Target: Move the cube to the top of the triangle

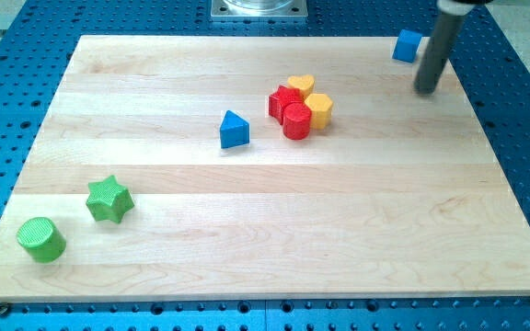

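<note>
A blue cube point(408, 45) sits at the view's top right, at the board's far edge. A blue triangle point(234, 130) lies near the board's middle, well to the left and below the cube. My tip point(426, 90) is at the lower end of the dark rod, just below and slightly right of the cube, a small gap apart from it.
A tight cluster lies right of the triangle: a red star-like block point(282, 101), a red cylinder point(296, 121), a yellow heart point(302, 85) and a yellow hexagon point(319, 109). A green star point(109, 199) and a green cylinder point(41, 239) sit at bottom left. The wooden board point(265, 239) rests on a blue perforated table.
</note>
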Controlling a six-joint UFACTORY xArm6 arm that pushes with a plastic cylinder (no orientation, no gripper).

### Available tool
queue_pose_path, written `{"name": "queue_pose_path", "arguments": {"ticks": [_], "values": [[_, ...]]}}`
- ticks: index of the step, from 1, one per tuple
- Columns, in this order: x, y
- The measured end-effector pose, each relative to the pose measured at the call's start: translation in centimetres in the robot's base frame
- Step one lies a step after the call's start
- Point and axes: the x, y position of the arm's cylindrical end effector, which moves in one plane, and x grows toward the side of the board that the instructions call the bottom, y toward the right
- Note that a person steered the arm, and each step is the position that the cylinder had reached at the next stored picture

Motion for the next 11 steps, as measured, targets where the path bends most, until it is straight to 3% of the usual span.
{"name": "queue_pose_path", "arguments": {"ticks": [1, 2, 4, 5, 6, 9, 11], "values": [[-4.5, 6.3], [-6.7, 7.0], [-6.7, -3.5], [-7.2, -1.9], [-7.0, -8.8], [-9.4, -10.1], [-0.2, -26.9]]}}
